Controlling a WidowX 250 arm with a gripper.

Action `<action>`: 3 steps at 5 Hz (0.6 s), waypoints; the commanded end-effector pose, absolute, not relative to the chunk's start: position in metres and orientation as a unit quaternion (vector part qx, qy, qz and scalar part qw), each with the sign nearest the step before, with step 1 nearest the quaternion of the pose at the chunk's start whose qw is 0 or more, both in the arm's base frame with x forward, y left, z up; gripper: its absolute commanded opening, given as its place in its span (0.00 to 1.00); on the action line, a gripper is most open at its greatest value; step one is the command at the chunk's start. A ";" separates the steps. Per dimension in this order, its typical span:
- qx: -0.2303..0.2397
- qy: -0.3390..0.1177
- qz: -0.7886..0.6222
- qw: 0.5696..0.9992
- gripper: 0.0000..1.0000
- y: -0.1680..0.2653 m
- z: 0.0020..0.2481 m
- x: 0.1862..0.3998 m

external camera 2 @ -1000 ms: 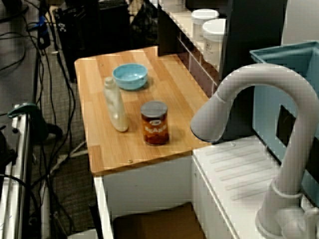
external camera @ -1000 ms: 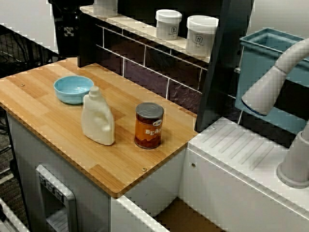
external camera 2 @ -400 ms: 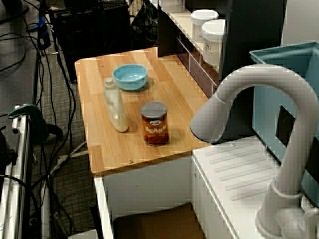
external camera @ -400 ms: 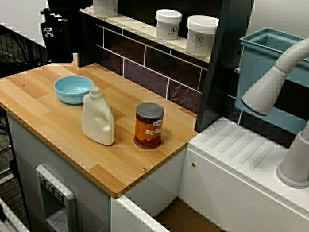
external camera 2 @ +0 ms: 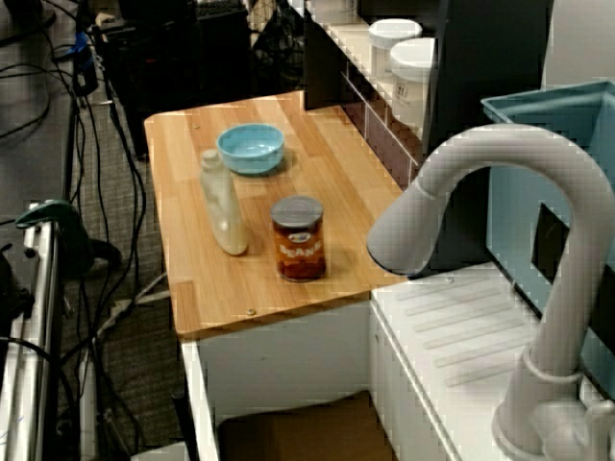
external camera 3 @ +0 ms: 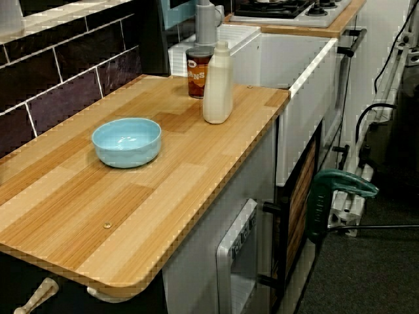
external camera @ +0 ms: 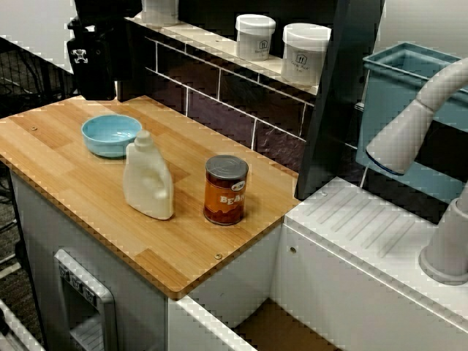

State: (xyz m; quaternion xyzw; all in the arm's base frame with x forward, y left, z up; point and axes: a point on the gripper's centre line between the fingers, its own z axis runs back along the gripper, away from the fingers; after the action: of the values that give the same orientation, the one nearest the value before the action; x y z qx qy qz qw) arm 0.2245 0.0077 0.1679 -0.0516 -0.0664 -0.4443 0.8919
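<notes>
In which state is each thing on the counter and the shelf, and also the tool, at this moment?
blue bowl: upright, empty.
white bottle: upright, cap on.
bean can: upright, top sealed.
smaller jar: on shelf, lid on.
larger jar: on shelf, lid on.
tool: raised behind the bowl, holding nothing visible; open or shut cannot be told.

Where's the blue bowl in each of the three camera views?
Front view: blue bowl at upper left, beyond the white bottle.
View over the faucet: bowl upper centre, beyond the bottle.
View along the counter: bowl left of centre, before the bottle.
Shared landmark: the white bottle.
</notes>
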 end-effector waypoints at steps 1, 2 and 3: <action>-0.042 -0.078 -0.444 0.891 1.00 0.005 0.177 0.222; -0.042 -0.078 -0.444 0.891 1.00 0.005 0.177 0.222; -0.045 -0.065 -0.510 0.857 1.00 0.015 0.164 0.243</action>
State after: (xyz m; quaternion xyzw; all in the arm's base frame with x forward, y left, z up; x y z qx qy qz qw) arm 0.2405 0.0144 0.1522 -0.0593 -0.0512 -0.5054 0.8593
